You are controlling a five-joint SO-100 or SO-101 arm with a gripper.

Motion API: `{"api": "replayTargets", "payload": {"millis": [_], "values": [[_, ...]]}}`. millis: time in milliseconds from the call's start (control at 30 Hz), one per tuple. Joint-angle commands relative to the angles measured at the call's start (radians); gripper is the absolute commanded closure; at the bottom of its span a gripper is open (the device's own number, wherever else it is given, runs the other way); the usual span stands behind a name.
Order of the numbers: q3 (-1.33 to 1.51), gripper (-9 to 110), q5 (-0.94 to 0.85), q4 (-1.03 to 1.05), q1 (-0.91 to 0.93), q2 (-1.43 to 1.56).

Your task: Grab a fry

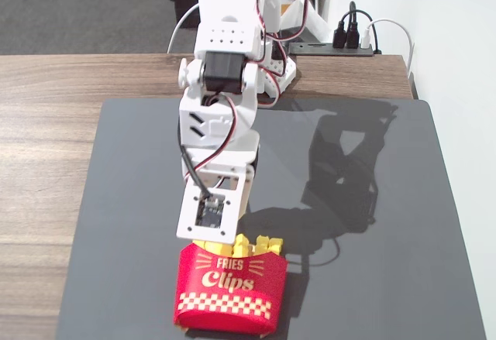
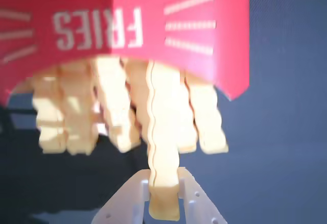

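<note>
The red "Fries Clips" carton (image 1: 230, 290) stands on the dark mat near its front edge, with several yellow fries (image 1: 260, 244) sticking out of its top. My white arm reaches down over the carton's top left; its wrist plate hides the jaws in the fixed view. In the wrist view the carton (image 2: 153, 20) fills the top. One long yellow fry (image 2: 163, 132) reaches from the carton down between my jaws. My gripper (image 2: 163, 175) is shut on this fry's end, a white finger pressing on each side. The other fries stay in the carton beside it.
The dark grey mat (image 1: 372, 224) lies on a wooden table (image 1: 46, 139). The arm's base (image 1: 275, 69) stands at the mat's back edge. A black power strip (image 1: 341, 46) with plugs lies at the back right, by a white wall.
</note>
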Motion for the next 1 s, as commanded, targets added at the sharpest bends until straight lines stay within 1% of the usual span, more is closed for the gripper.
{"api": "replayTargets", "payload": {"millis": [0, 300, 500, 767, 967], "values": [[0.075, 99, -0.003, -0.009, -0.003, 0.126], [0.416, 99, -0.006, -0.060, -0.025, 0.391], [0.591, 99, 0.006, -0.008, -0.051, 0.612], [0.715, 99, 0.017, 0.120, -0.067, 0.861], [0.732, 99, 0.014, 0.209, -0.064, 0.971]]}}
